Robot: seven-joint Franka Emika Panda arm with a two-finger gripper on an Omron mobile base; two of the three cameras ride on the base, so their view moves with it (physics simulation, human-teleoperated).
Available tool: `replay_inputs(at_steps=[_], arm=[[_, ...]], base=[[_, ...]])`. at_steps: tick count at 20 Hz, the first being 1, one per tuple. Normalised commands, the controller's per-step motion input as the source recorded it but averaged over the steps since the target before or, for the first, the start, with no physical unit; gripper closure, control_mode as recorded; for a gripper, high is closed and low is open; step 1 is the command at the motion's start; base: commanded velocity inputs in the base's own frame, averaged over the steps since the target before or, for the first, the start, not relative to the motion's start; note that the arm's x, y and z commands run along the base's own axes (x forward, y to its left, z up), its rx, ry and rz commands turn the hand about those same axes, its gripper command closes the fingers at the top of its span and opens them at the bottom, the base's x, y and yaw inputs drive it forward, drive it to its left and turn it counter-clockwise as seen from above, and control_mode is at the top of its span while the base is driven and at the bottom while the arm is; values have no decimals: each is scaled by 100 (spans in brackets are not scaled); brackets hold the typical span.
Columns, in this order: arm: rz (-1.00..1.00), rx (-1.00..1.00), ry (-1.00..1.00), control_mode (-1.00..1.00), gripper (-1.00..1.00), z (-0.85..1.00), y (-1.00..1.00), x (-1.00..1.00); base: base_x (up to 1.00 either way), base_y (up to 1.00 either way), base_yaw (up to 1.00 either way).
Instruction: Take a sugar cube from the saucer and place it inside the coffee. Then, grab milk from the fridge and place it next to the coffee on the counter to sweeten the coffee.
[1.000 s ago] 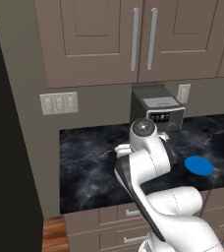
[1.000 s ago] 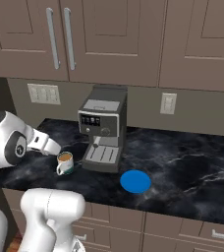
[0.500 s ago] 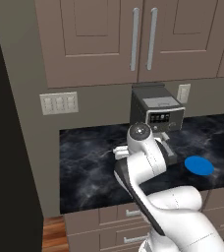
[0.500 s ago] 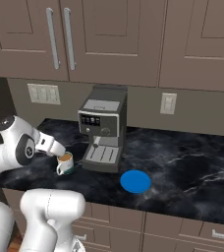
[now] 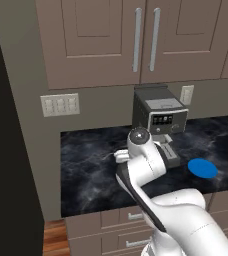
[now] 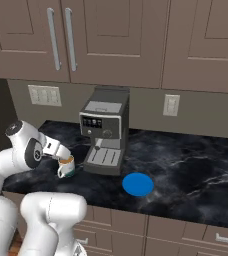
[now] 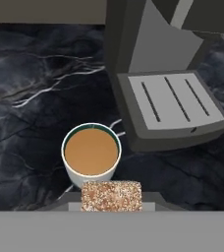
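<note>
— Black marble counter (image 6: 186, 165) under taupe cupboards (image 5: 136, 40), coffee machine (image 6: 105, 131) against the back wall. Moved in over the last second: gripper (image 6: 60, 152) swung from left of the mug to just short of the coffee (image 6: 66, 166).

— Carrying what?

— Sugar cube (image 7: 111, 195), speckled brown, clamped between jaws drawn nearly together. Sits at the bottom of the hand view, just off the near rim of the coffee (image 7: 91, 152).

— Meaning for the task?

— Looks like the carry is nearly finished and the drop is next. Cube probably not quite centred over the liquid yet, though hard to be sure from this angle.

— Orientation of the cube?

— Long axis lying across the hand view, running from one finger to the other, broad speckled face turned toward the camera.

— And the rest?

— Saucer (image 6: 138, 184) bare, near the front edge of the counter, right of the machine's drip tray. Mug just left of that tray, handle apparently toward the front edge. Milk step not yet begun.
</note>
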Motion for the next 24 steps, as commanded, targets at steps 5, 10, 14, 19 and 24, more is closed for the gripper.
replay_inputs(at_steps=[5, 10, 14, 19, 24], arm=[[0, 0, 4, -100, 100, -21, 0, 22], [0, 0, 3, -100, 100, -17, 0, 15], [0, 0, 2, -100, 100, -12, 0, 17], [0, 0, 1, -100, 100, -12, 0, 14], [0, 0, 0, -100, 100, -15, 0, 10]], base=[[0, 0, 0], [0, 0, 0], [0, 0, 0], [0, 0, 0], [0, 0, 0]])
